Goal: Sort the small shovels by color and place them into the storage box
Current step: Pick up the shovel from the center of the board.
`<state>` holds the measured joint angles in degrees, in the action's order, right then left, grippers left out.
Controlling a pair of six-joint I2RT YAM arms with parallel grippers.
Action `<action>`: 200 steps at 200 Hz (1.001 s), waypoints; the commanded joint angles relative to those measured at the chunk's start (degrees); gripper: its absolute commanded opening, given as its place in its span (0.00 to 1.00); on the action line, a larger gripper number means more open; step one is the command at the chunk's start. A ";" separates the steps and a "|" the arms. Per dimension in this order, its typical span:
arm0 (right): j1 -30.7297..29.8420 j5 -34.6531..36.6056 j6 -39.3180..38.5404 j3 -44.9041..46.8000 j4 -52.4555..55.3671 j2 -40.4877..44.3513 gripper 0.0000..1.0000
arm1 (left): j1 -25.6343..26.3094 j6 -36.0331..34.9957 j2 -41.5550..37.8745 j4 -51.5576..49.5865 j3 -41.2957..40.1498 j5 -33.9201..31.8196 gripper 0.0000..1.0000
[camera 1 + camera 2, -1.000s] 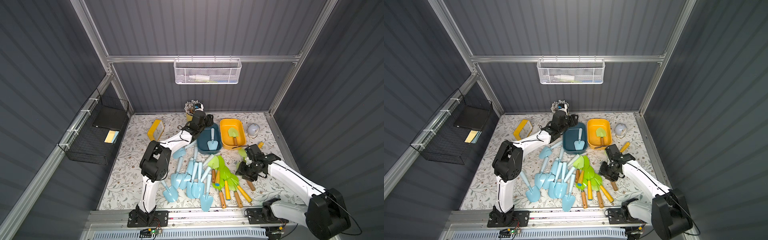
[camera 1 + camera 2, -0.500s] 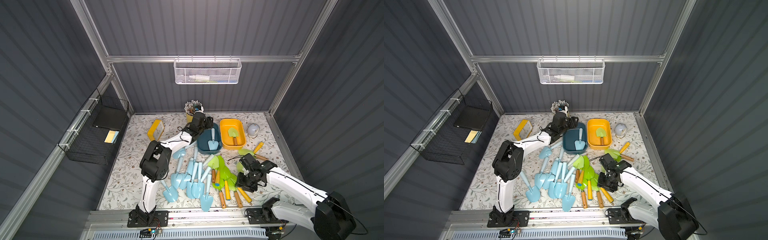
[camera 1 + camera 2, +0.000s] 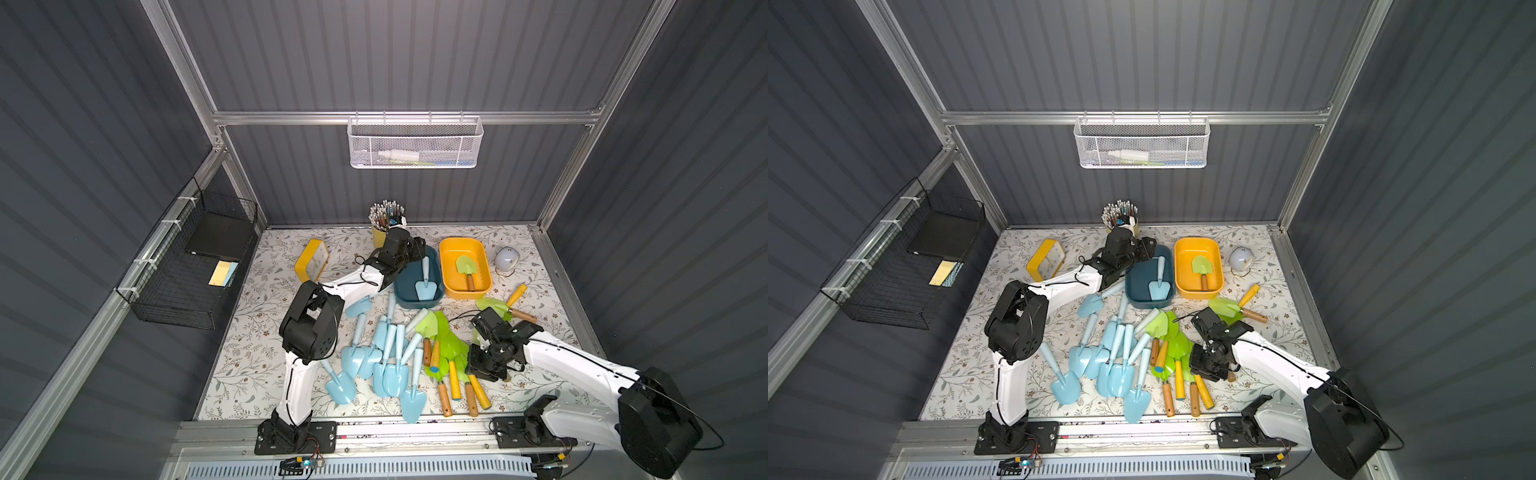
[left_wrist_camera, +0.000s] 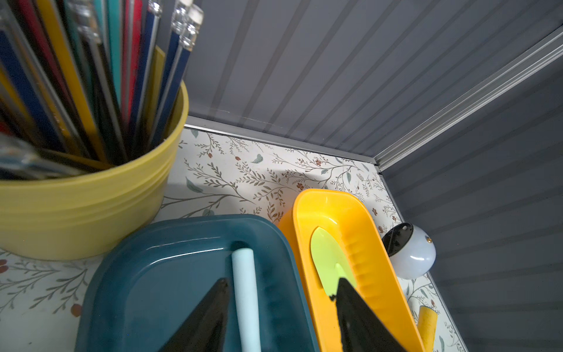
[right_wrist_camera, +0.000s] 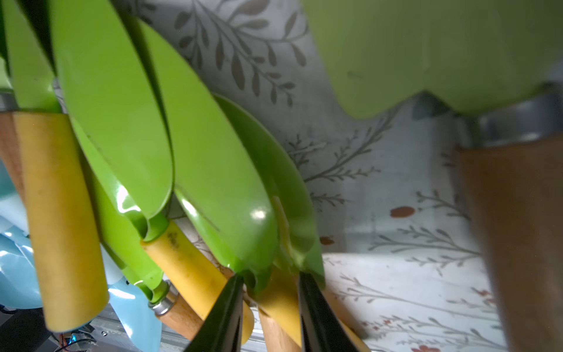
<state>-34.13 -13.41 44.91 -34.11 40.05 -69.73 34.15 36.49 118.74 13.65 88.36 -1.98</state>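
Jaws of right arm (image 3: 575, 358) low astride green shovel (image 5: 225, 183)

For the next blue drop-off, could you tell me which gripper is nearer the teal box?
Left. The left gripper hangs over the teal box's far end; the right gripper is well in front, jaws around a green shovel.

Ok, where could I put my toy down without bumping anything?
The biggest bare patch of mat is left of the left arm, out to the edge. The middle is crowded: blue shovels and green shovels lie heaped, with the right hand among the green ones.
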 commanded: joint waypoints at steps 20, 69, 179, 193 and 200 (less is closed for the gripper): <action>0.24 6.75 1.60 0.40 -2.31 -5.98 0.31 | 0.13 0.70 -2.38 1.16 -0.11 1.01 0.59; 3.26 9.81 -0.43 -2.55 -2.70 -8.28 0.29 | 0.13 0.91 -1.90 1.12 -0.09 1.10 0.59; 4.75 7.34 -2.53 -3.33 -7.43 -14.35 0.33 | 0.13 1.00 -1.23 0.67 0.60 2.05 0.59; 4.79 7.09 -2.46 -3.22 -8.18 -15.08 0.33 | 0.12 1.04 -1.24 0.68 0.59 2.16 0.59; 4.77 6.99 -2.47 -3.08 -8.45 -15.26 0.29 | 0.13 1.05 -1.26 0.68 0.67 2.24 0.59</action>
<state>-29.87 -10.68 42.61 -40.45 29.47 -81.30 34.15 36.95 118.74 13.63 88.36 -0.64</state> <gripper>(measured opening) 0.328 0.590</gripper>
